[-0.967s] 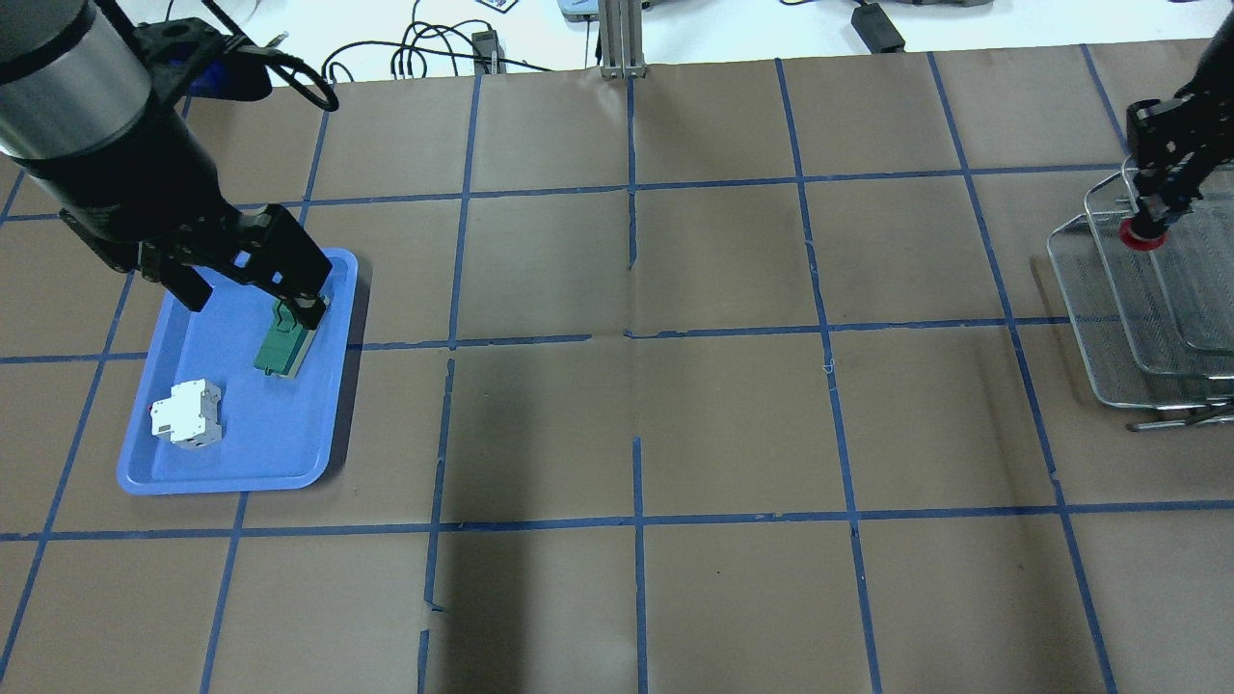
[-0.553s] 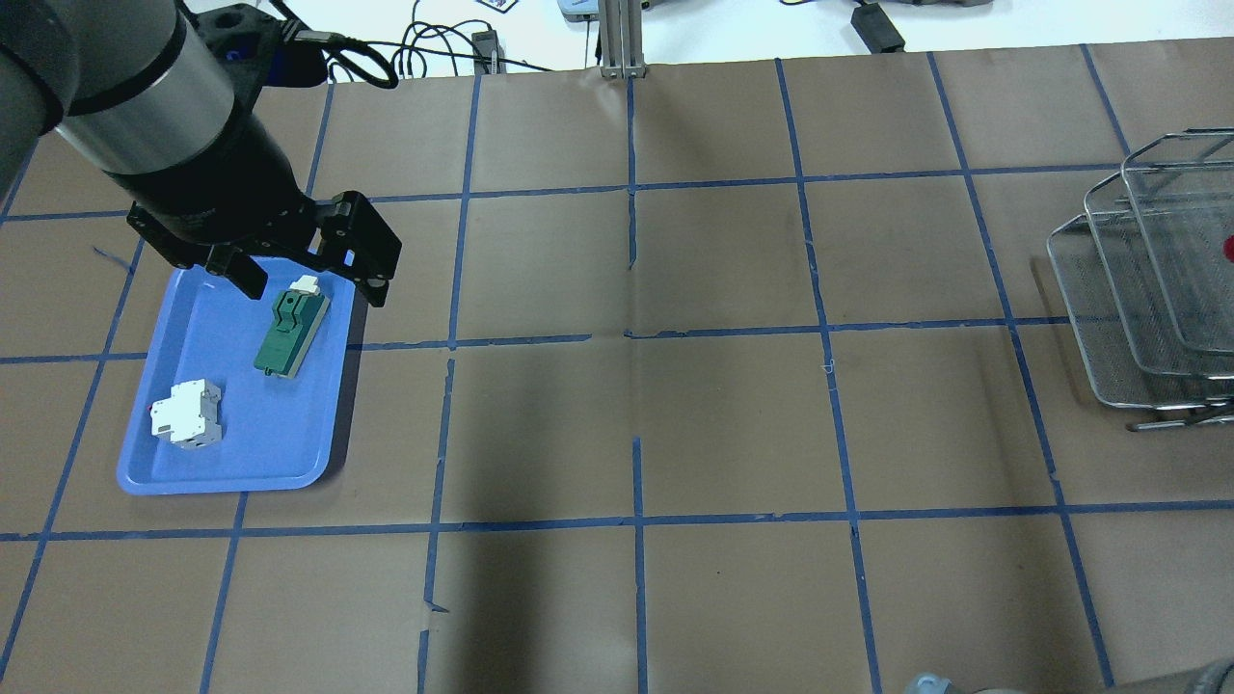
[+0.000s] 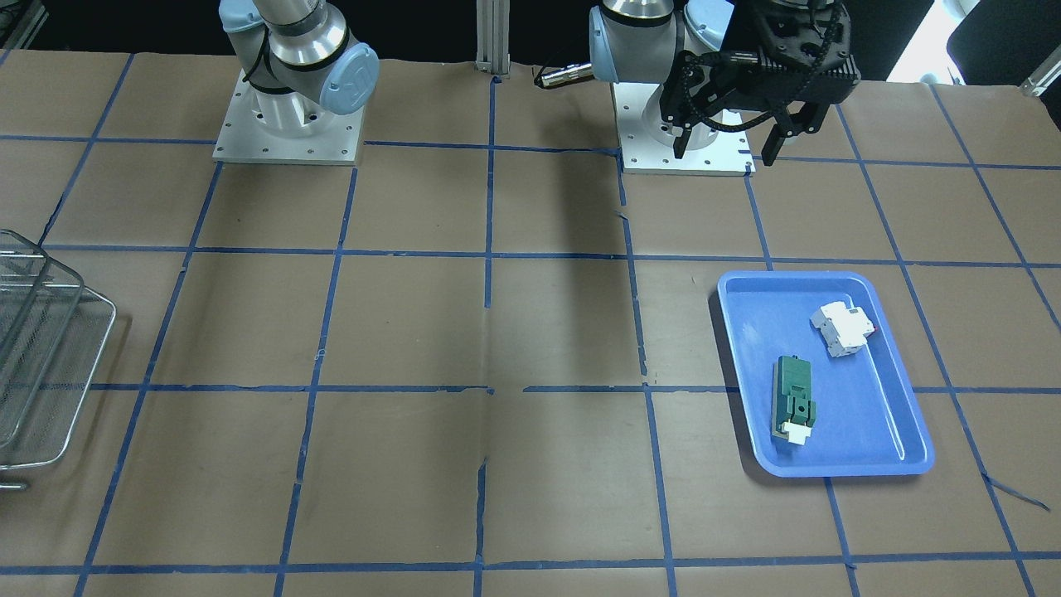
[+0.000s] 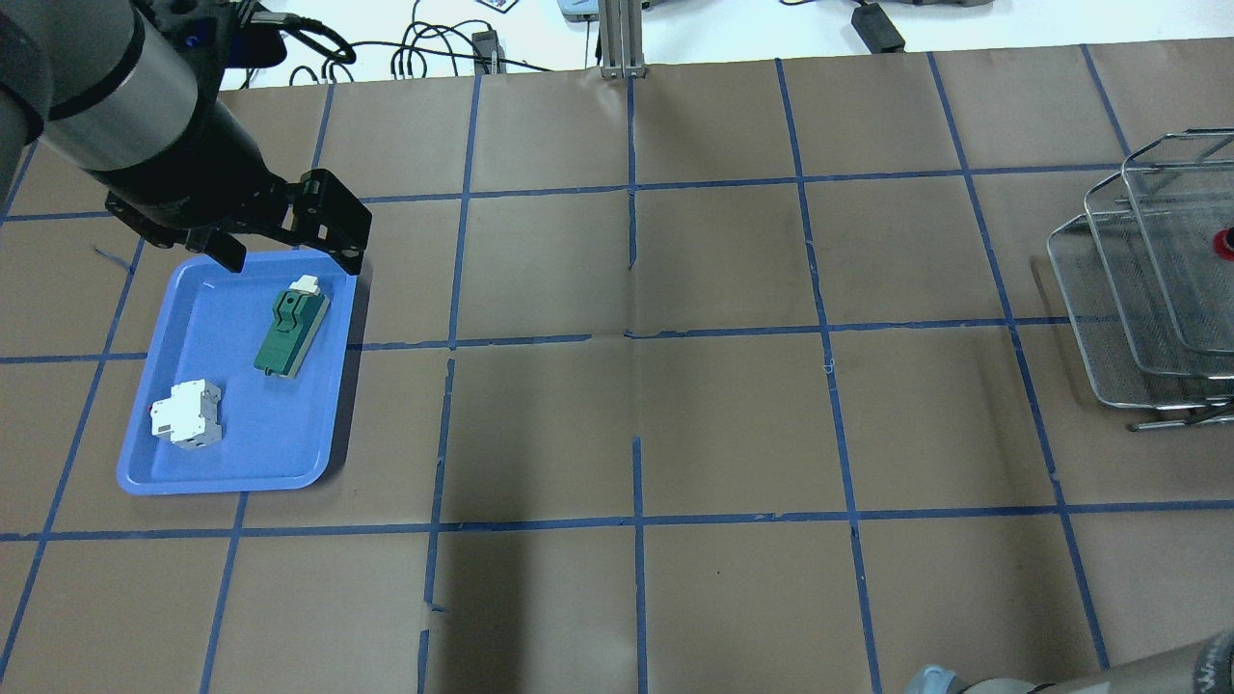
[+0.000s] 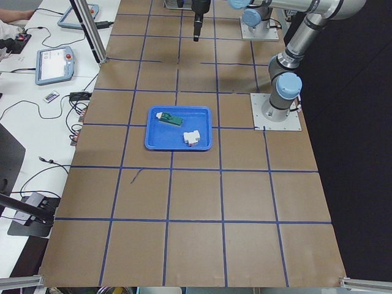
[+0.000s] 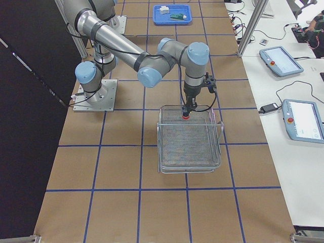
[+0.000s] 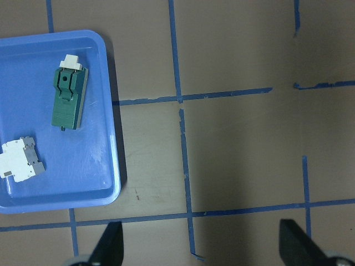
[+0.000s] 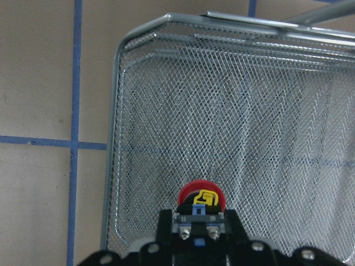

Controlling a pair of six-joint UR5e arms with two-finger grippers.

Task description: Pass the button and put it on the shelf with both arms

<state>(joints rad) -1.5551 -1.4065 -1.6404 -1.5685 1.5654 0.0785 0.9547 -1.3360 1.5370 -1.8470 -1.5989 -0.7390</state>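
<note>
The button (image 8: 201, 198), with a red cap on a black-and-blue body, sits between my right gripper's (image 8: 198, 220) fingers, shut on it, just above the mesh of the silver wire shelf (image 8: 249, 111). In the exterior right view the right gripper (image 6: 187, 109) holds the button (image 6: 186, 117) over the shelf's (image 6: 190, 147) far end. In the overhead view only the red cap (image 4: 1227, 243) shows, at the right edge over the shelf (image 4: 1109, 318). My left gripper (image 4: 292, 255) is open and empty above the far edge of the blue tray (image 4: 193, 463).
The blue tray (image 3: 903, 431) holds a green module (image 3: 794, 396) and a white breaker (image 3: 843, 328). The left gripper (image 3: 725, 153) hangs open near its base. In the left wrist view its fingertips (image 7: 111, 244) frame brown paper beside the tray (image 7: 105, 183). The shelf (image 3: 50, 356) stands at the table's end.
My left gripper has stayed high above the tray and drawn back, open. My right gripper has carried the button further right over the shelf, to the right edge of the overhead view.
</note>
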